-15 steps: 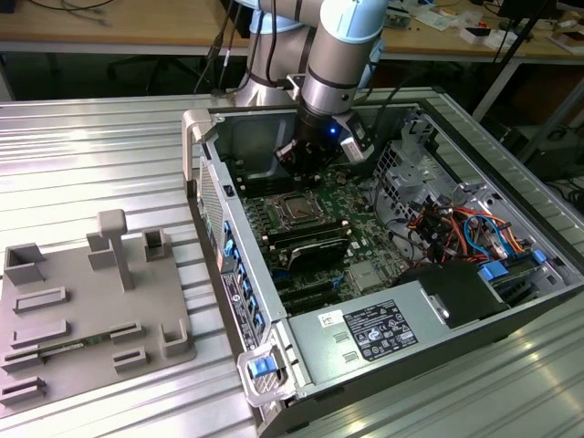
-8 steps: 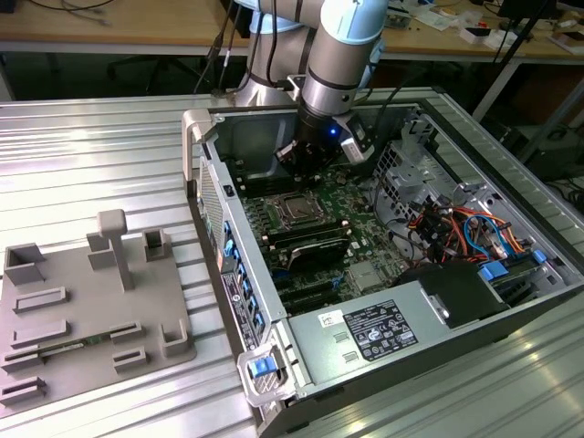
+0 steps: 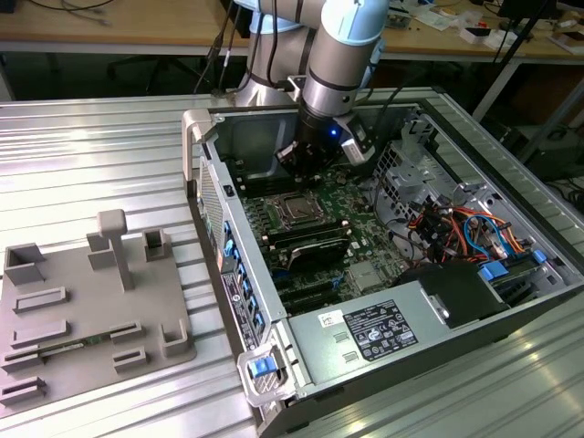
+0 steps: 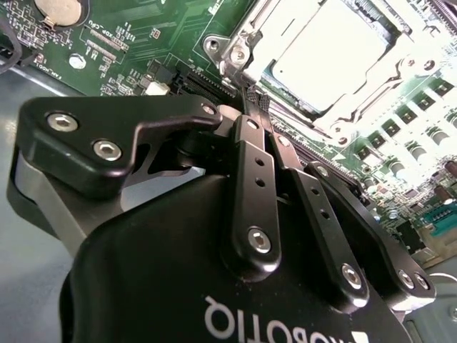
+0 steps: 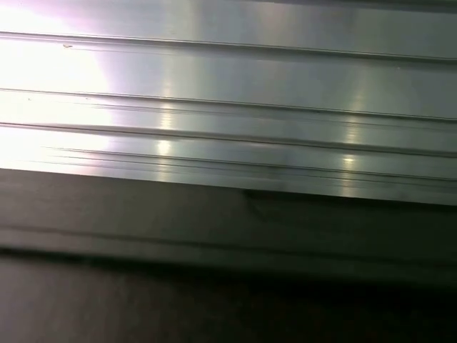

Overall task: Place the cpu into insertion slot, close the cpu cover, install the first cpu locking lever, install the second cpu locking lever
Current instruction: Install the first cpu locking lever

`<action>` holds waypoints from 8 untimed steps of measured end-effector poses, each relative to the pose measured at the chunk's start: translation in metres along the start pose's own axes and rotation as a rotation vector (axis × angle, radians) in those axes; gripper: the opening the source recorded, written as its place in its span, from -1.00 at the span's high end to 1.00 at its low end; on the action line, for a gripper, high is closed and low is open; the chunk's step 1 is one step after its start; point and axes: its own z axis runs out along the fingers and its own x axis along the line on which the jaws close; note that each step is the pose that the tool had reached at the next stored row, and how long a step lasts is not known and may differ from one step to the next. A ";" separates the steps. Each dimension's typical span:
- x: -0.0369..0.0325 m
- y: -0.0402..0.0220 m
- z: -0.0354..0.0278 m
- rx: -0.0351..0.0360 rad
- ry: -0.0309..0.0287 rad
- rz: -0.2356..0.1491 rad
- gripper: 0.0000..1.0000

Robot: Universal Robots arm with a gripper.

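The work surface (image 3: pixel 100 146) is a ribbed, silvery metal table; the first wrist view shows the same ribbed metal panel (image 5: pixel 228 93) with a dark band below it. Behind the table stand wooden benches (image 3: pixel 109 27) cluttered with cables. On the exterior view's left lies a grey fixture plate (image 3: pixel 91 319) with raised blocks and recesses. An open computer case (image 3: pixel 383 265) lies on its side, the green motherboard (image 3: pixel 338 219) exposed, with a power supply (image 3: pixel 374 333) bearing a printed label nearest the camera and a bundle of coloured cables (image 3: pixel 465 228) to the exterior view's right.

The arm (image 3: pixel 342 64) reaches down into the case, and the gripper (image 4: pixel 250 107) sits just beside the insertion slot (image 3: pixel 297 210), its fingers (image 4: pixel 251 186) drawn together with nothing seen between them. In the second wrist view the cpu (image 4: pixel 328 53) lies seated in the socket, the cpu cover (image 4: pixel 300 93) lying down around it. White lettering on the gripper body is partly visible and not reported.
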 end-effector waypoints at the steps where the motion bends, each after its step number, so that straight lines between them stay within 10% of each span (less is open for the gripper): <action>1: 0.0001 -0.0007 0.0000 -0.0001 0.0000 0.000 0.79; 8: 0.0005 -0.0037 0.0029 0.0009 0.0007 0.000 0.79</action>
